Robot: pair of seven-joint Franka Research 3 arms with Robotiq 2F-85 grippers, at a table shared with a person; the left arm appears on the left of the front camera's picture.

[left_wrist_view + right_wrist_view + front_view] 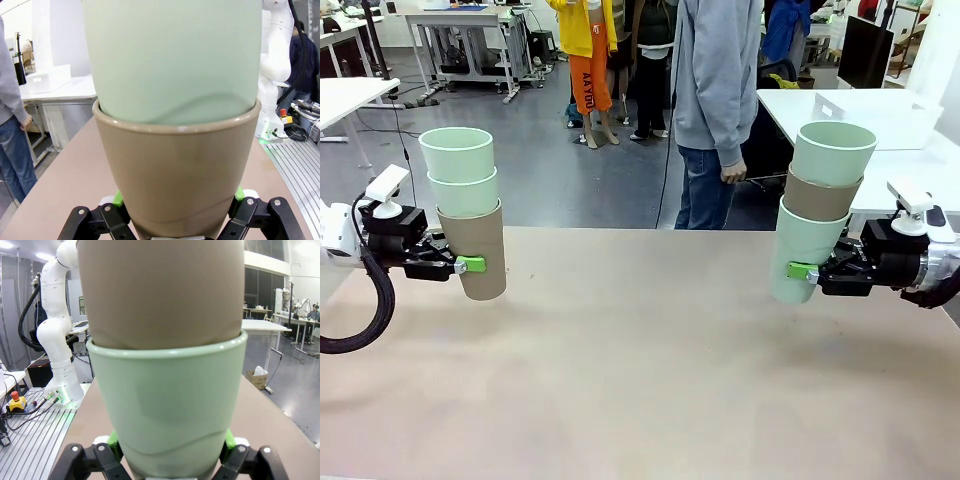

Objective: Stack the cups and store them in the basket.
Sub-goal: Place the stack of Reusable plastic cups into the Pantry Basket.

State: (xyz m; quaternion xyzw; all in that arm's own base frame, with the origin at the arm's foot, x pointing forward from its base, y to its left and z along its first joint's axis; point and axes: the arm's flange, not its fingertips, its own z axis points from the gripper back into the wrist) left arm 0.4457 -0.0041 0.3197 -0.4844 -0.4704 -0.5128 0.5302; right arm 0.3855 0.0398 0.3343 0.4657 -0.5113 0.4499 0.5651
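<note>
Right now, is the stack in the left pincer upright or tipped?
Upright: left pincer grips the tan bottom cup, two mint cups nested above, mouths up, off the table.

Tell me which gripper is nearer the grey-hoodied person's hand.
Right. The right gripper is slightly right of the hand; the left gripper is far off to its left.

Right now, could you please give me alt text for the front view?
Above the table, the left gripper holds a tan cup with two mint cups nested in it; the right gripper holds a mint cup with another tan cup and a top mint cup nested inside. A person stands opposite.
</note>
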